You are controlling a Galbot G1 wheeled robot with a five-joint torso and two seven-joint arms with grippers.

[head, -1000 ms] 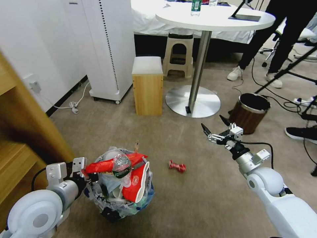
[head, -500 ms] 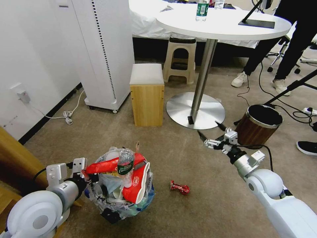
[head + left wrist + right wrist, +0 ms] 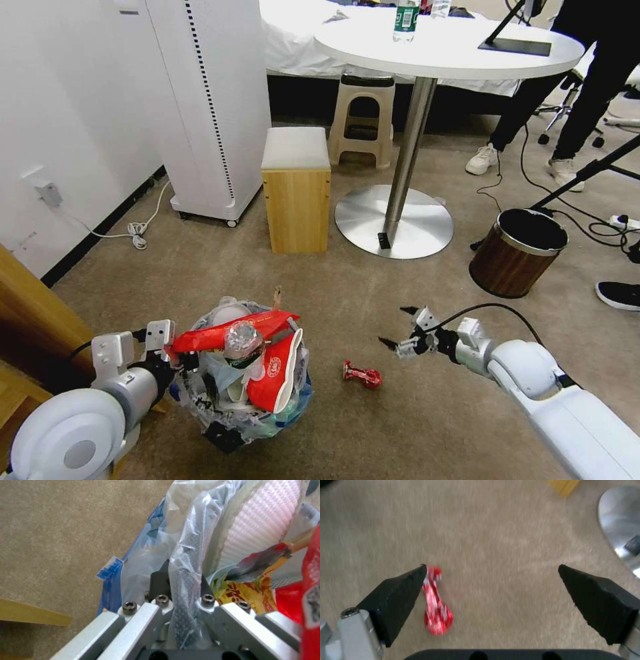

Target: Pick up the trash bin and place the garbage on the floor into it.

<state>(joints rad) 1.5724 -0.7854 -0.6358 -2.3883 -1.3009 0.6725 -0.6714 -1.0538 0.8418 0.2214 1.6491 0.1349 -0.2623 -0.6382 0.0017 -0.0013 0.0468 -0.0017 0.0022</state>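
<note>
Crinkly clear plastic lines the trash bin [image 3: 243, 407], which sits low at the robot's left on the beige carpet [image 3: 373, 293], heaped with garbage: a red-and-white crushed bowl [image 3: 275, 370], a long red wrapper [image 3: 220, 335] lying across the top, and a small clear bottle [image 3: 240, 341] resting on the pile. The left pincer [image 3: 181, 580] is pressed together on the bin's rim, pinching the black edge and its plastic liner between the dark fingers [image 3: 159, 580]; in the head view it sits at the bin's left side [image 3: 175, 360]. One piece of garbage lies on the floor, a small twisted red wrapper [image 3: 361, 375], just to the right of the bin and apart from it. The right pincer [image 3: 400, 330] hovers near that wrapper with its two black fingers [image 3: 400, 597] spread wide; from the right wrist camera the wrapper [image 3: 436, 610] lies beside one fingertip, not gripped. A brown wood-patterned bin [image 3: 517, 253] stands well apart, farther right.
</note>
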